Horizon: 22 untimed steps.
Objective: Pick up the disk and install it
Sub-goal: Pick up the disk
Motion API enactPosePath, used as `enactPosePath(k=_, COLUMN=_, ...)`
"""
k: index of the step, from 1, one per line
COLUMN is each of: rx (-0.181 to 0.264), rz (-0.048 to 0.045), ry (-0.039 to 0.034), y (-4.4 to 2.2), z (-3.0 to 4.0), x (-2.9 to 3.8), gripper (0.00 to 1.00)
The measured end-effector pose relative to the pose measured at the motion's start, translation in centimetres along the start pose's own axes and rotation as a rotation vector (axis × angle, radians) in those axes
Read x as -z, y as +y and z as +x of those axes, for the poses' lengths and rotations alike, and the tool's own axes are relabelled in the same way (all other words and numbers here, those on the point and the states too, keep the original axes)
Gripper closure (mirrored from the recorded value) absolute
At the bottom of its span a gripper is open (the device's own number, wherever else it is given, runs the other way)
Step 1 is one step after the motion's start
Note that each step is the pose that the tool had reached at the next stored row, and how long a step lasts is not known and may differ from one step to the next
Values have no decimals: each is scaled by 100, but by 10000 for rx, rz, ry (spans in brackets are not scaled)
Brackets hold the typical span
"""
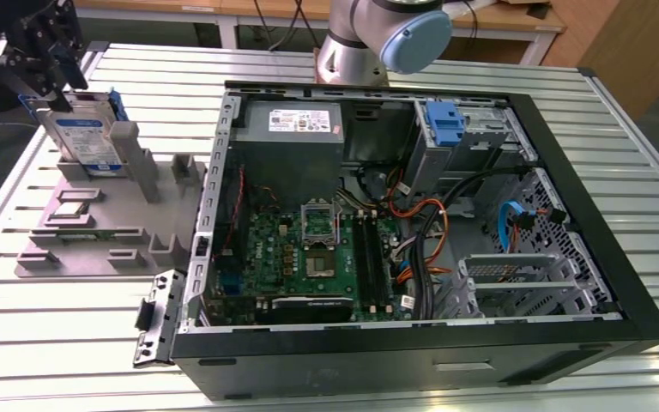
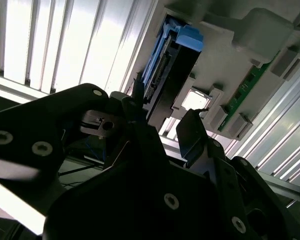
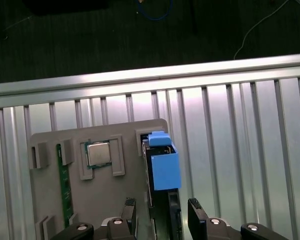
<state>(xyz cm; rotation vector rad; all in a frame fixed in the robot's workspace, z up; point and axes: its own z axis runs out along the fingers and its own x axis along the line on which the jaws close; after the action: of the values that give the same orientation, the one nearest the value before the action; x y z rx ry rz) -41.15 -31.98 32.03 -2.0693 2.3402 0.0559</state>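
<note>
The disk [image 1: 83, 137] stands upright in a slot of the grey holder [image 1: 89, 232] at the exterior view's left. It is silver with a white-and-blue label and a blue carrier frame. My gripper [image 1: 61, 101] hangs right over its upper edge. In both wrist views the blue-framed disk [image 3: 164, 167] [image 2: 170, 55] runs between the two black fingers [image 3: 196, 212]. The gripper [image 3: 161, 210] [image 2: 162, 120] is open, with a gap on each side of the disk.
The grey holder also carries a processor chip [image 3: 98, 153] and a green memory stick [image 3: 65, 192]. The open computer case [image 1: 638, 318] fills the exterior view's right, with motherboard [image 1: 306, 257], grey power supply [image 1: 295, 129], blue latch piece [image 1: 446, 124] and a drive cage [image 1: 518, 283]. All rest on a slatted metal table [image 1: 55, 343].
</note>
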Motion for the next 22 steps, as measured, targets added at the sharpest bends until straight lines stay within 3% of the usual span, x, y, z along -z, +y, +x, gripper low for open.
enactPosePath(k=14, rx=106, rz=1, ry=1, y=9, z=6, x=-116, gripper=47)
enactPosePath(k=22, rx=319, rz=-8, ry=5, y=11, z=-10, x=-132, gripper=47)
